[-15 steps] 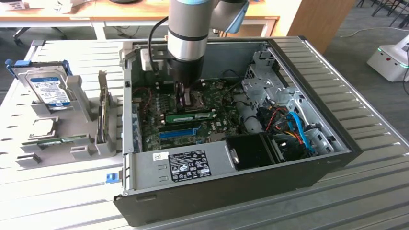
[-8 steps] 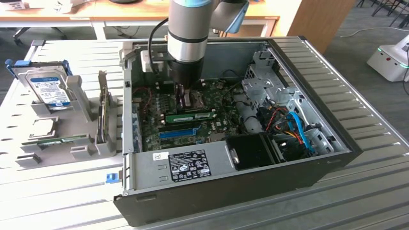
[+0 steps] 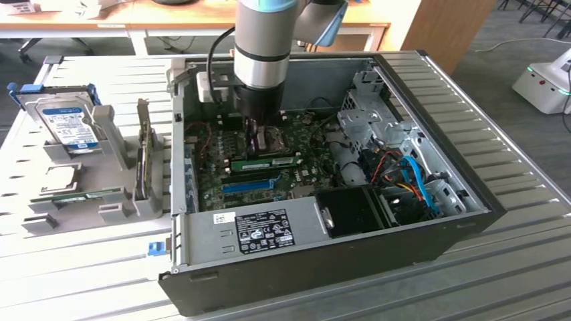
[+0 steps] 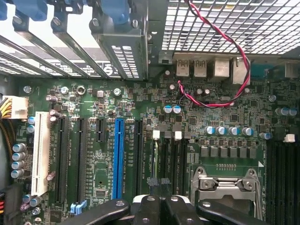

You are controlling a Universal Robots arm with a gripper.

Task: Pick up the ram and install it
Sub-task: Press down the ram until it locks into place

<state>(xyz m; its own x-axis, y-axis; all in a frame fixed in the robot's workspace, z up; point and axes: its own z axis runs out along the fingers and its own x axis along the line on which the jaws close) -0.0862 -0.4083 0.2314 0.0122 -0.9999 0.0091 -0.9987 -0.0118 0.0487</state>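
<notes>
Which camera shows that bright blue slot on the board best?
The wrist view: the blue slot lies face-on, nearly its whole length visible. The exterior view shows it as a short slanted strip.

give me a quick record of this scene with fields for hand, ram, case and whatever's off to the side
hand: the hand is shut, fingertips down just above the ram
ram: green stick standing on edge on the motherboard; contact with the hand unclear
case: open computer case lying on a slatted table
side: hard drive in a grey holder, exterior view's left of the case
</notes>
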